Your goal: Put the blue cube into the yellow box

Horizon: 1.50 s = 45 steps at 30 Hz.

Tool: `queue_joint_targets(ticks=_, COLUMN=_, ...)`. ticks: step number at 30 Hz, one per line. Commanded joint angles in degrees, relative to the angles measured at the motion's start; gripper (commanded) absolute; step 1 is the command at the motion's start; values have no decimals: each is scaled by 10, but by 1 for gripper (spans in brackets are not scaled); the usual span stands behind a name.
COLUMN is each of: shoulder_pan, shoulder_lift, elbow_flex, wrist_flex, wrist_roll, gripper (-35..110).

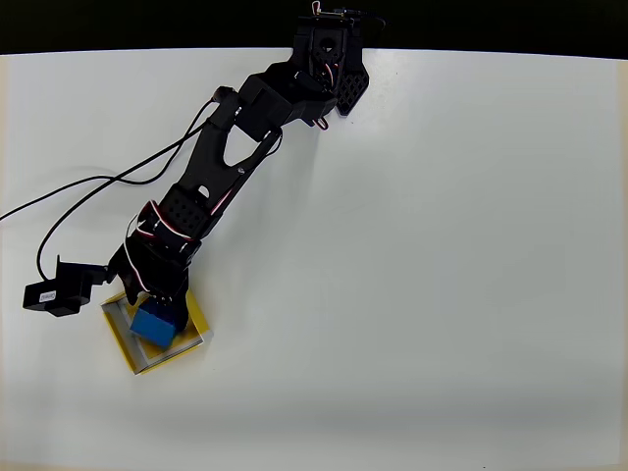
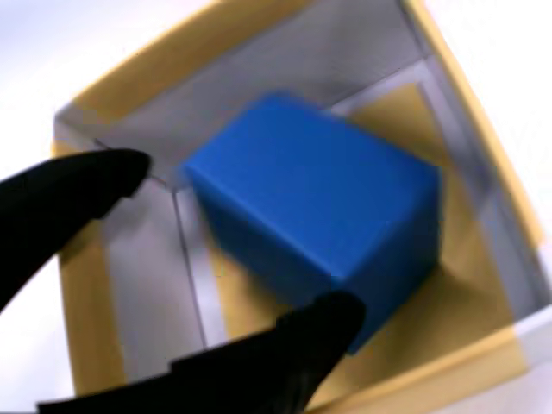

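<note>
In the wrist view the gripper (image 2: 233,250) has one dark finger at the left edge and the other rising from the bottom centre. The left finger stands apart from the blue cube (image 2: 315,211); the lower finger's tip overlaps the cube's lower corner, though whether it touches I cannot tell. The jaws look spread wider than the cube, so the gripper appears released rather than clenched on it.

The cube sits inside the yellow box (image 2: 86,319), turned at an angle to the pale walls, seemingly resting on the yellow floor. In the overhead view the gripper (image 1: 157,294) hangs over the box (image 1: 126,345) at the lower left of the bench (image 1: 422,245), with the cube (image 1: 153,324) within the walls.

The cube looks stiff, light and matte, so probably not slippery; two opposite flat faces would be the place to hold it. The box looks thin-walled and easily nudged.

Count: one blue cube, one yellow box.
</note>
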Motion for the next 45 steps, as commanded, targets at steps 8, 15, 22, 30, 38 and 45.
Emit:
queue_joint_targets(ticks=8, shoulder_pan=-18, shoulder_lift=169, elbow_flex=-36, wrist_flex=-47, wrist_roll=23, gripper=37)
queue_joint_targets(ticks=15, shoulder_pan=-79, shoulder_lift=345, elbow_flex=46, wrist_flex=89, wrist_roll=40, gripper=25)
queue_joint_targets(ticks=22, shoulder_pan=-182, shoulder_lift=531, elbow_flex=294, wrist_flex=91, wrist_roll=27, gripper=14)
queue_joint_targets(ticks=30, shoulder_pan=-302, shoulder_lift=733, elbow_flex=572, wrist_flex=40, wrist_roll=35, gripper=5)
queue_joint_targets(ticks=38, shoulder_pan=-352, shoulder_lift=937, elbow_flex=796, wrist_flex=16, wrist_roll=34, gripper=0)
queue_joint_targets(ticks=45, shoulder_pan=-356, shoulder_lift=1121, elbow_flex=942, wrist_flex=80, wrist_roll=11, gripper=0)
